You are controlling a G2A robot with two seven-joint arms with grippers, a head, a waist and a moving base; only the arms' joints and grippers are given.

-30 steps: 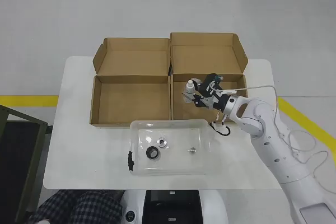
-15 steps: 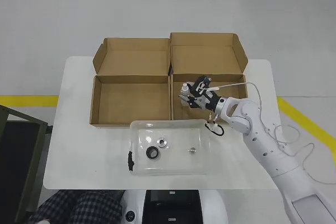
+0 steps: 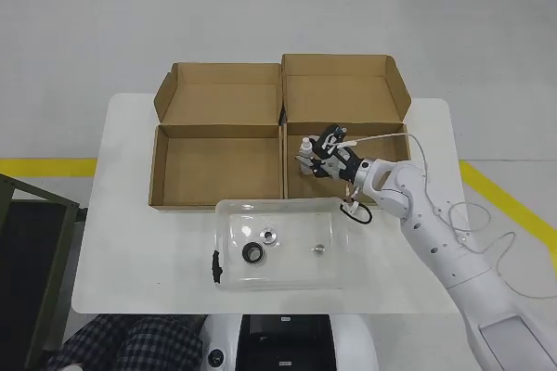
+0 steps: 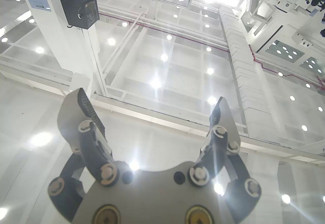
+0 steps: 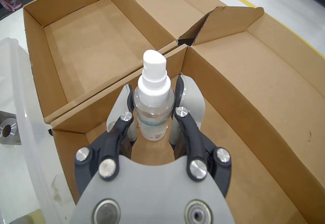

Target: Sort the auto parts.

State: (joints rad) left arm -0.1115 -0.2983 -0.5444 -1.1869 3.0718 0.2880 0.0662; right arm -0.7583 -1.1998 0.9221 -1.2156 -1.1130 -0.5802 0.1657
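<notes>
In the top view the right gripper (image 3: 317,158) sits just above the centre of the frame, over the left end of the right cardboard box (image 3: 302,181), with a small spray bottle (image 3: 306,148) showing as a pale speck at its tip. The right wrist view makes the grip plain: the right gripper (image 5: 155,90) has its two fingers closed narrow on the shoulders of the spray bottle (image 5: 152,75), a clear plastic cylinder with a white, slant-topped pump cap that points at the wall shared with the left cardboard box (image 5: 88,39). The bottle carries a white label with a teal band, its print too small to read. Whether its base touches the floor of the right cardboard box (image 5: 254,88) cannot be told. Both boxes are plain brown corrugated board with their lids folded back. Lower centre in the top view, a clear plastic bin (image 3: 278,206) on the white table (image 3: 121,232) holds a black ring (image 3: 254,251), a round metal part (image 3: 271,236), a small metal piece (image 3: 319,248) and a black strip (image 3: 216,267). The left wrist view has the left gripper (image 4: 151,98) aimed at a lit ceiling, its ridged fingers spread wide with nothing between them.
</notes>
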